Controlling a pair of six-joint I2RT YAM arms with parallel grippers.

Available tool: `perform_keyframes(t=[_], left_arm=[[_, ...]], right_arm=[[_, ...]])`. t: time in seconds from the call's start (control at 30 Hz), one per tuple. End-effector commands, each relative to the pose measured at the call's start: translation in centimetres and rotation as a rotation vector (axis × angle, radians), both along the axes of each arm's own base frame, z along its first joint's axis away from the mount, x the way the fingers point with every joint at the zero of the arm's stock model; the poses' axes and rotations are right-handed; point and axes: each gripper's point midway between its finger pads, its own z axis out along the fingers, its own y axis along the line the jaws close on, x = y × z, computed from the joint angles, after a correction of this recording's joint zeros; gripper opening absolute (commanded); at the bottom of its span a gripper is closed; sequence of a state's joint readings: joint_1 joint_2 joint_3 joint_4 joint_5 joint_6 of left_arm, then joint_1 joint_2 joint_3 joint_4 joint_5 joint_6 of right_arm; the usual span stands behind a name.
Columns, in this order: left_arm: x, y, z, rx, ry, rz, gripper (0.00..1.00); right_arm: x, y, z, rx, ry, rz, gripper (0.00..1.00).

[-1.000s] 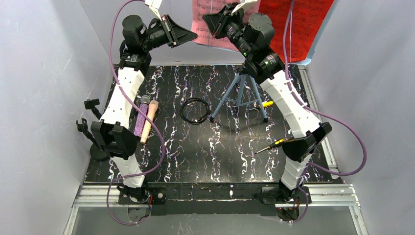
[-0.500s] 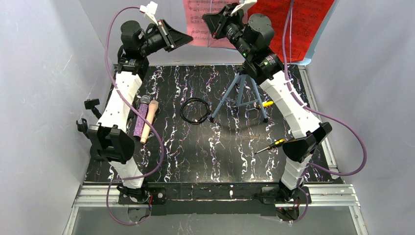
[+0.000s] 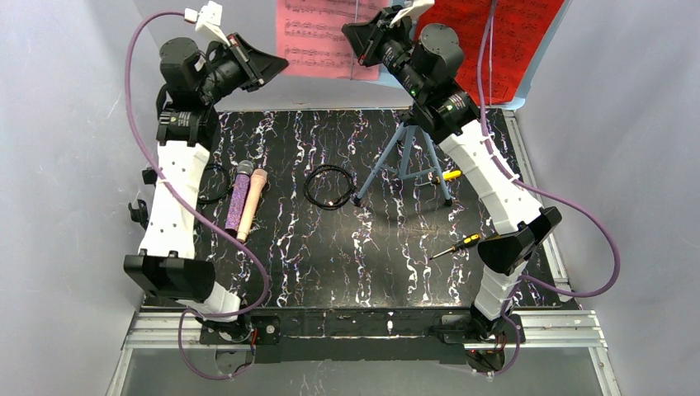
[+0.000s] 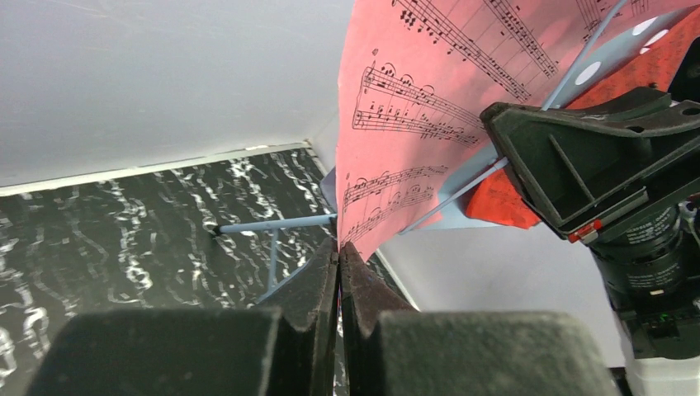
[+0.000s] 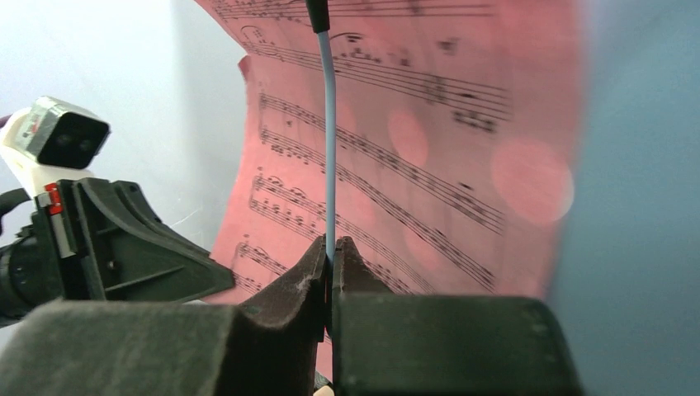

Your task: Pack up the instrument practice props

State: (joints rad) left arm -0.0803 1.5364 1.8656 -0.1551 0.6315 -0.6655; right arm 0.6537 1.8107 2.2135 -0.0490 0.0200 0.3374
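While left tool pinches the pink page, right tool clamps blue rod.

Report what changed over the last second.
The left gripper, shut on the lower corner of the pink sheet-music page, swung left and drew the page leftward across the blue tripod music stand; its elbow dropped toward the near edge. The right gripper stayed shut on the stand's thin light-blue page-holder rod. The red sheet-music page, purple glitter microphone and cream microphone did not move.

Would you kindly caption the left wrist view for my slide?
Left gripper pinching the pink page's corner; right gripper holding the blue stand's wire.
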Motion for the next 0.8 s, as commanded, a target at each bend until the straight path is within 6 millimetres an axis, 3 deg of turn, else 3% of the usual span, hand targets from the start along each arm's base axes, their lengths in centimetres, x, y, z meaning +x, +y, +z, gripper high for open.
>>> perform_keyframes(t=[0.0, 0.47, 0.77], left_arm=[[-0.7, 3.5, -1.1, 0.078, 0.035, 0.152, 0.0], [-4.7, 8.8, -3.3, 0.29, 0.09, 0.388, 0.0], [-7.9, 8.8, -6.1, 0.316, 0.155, 0.371, 0.0]], right_arm=[[-1.5, -2.1, 3.4, 0.05, -0.071, -0.029, 0.08], [-1.0, -2.3, 2.6, 0.047, -0.047, -0.051, 0.15], [-0.9, -2.2, 2.1, 0.045, -0.033, -0.049, 0.32]])
